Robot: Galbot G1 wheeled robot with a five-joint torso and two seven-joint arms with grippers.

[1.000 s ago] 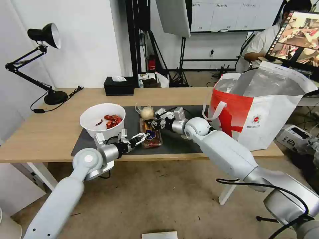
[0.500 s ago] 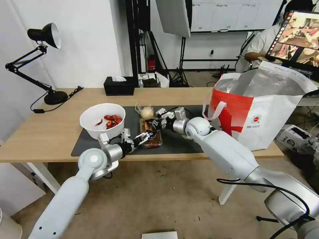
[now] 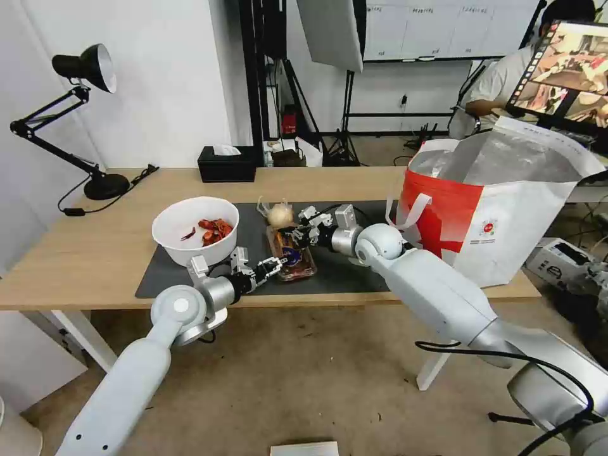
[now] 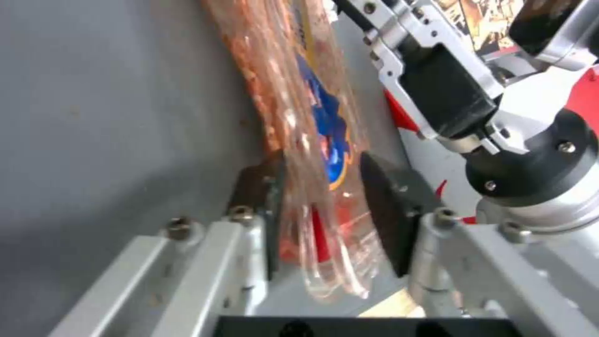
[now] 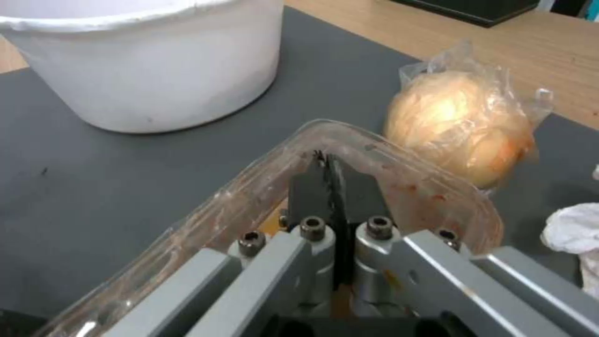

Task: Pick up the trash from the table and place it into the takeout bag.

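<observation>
Lab/studio space — softbox (image 3: 330, 28) on stand, whiteboard (image 3: 443, 28) at back wall, monitor (image 3: 567, 66) w/ camera feed, desk lamp (image 3: 69, 114) on table (image 3: 88, 253) — bare concrete floor (image 3: 316, 373).

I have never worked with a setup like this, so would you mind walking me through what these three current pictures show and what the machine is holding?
This is a wheeled robot with two arms. The wide picture comes from its head camera; the two close-ups come from cameras on its wrists.

On the table lies a dark mat with a white bowl of red scraps, a knotted bag with a beige lump, and a clear plastic tray of leftovers. The takeout bag stands open at the table's right end.

Both arms work on the tray. The right gripper is shut inside its rim at one end. The left gripper is open, with the tray's other end between its pads.
</observation>
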